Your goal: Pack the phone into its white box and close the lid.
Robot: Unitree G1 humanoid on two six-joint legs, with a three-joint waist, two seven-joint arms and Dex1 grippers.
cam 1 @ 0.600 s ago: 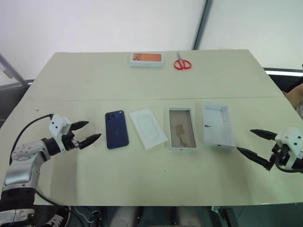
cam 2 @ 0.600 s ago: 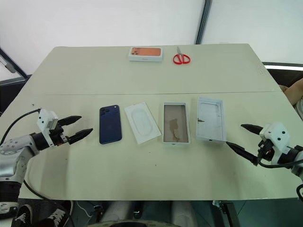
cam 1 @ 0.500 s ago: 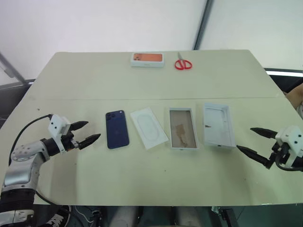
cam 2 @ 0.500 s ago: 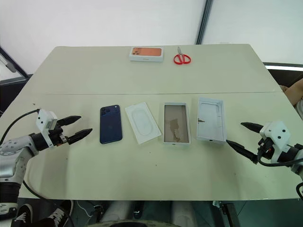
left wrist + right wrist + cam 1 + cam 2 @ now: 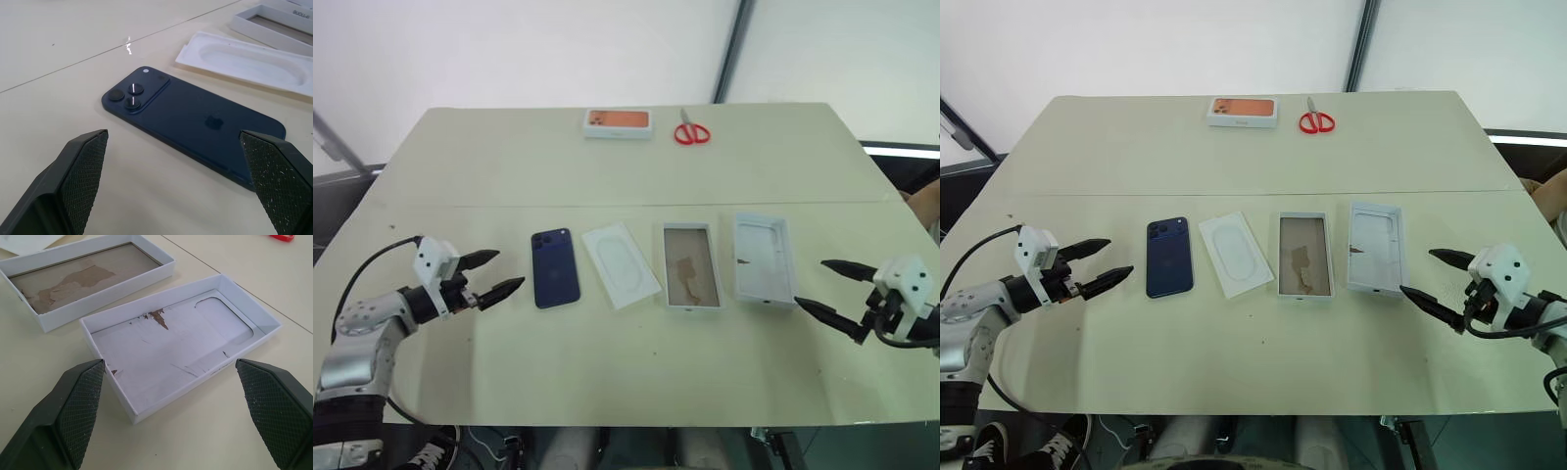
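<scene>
black fingers of the right gripper point(image 5: 1433, 277) have crept in toward the lid point(image 5: 1375, 249) since a moment ago, their tips now just beside its near right corner but not touching; the two fingers stand wide apart with nothing between them. the left gripper point(image 5: 495, 273) sits where it was, fingers spread and empty, aimed at the phone point(image 5: 554, 267) and a short way from its left edge.

on the beige table point(image 5: 607, 362) four things lie in a row, each apart from the next and none shifted: the dark blue phone face down with its camera cluster at the far left corner, a flat white card point(image 5: 621, 264) with an oval outline set at a slant, the white box point(image 5: 690, 265) showing its tan-brown floor, and the lid lying open side up. the card lies between the phone and the box.

far across the table an orange-topped white box point(image 5: 618, 122) lies beside red scissors point(image 5: 690, 132), well clear of the row.
</scene>
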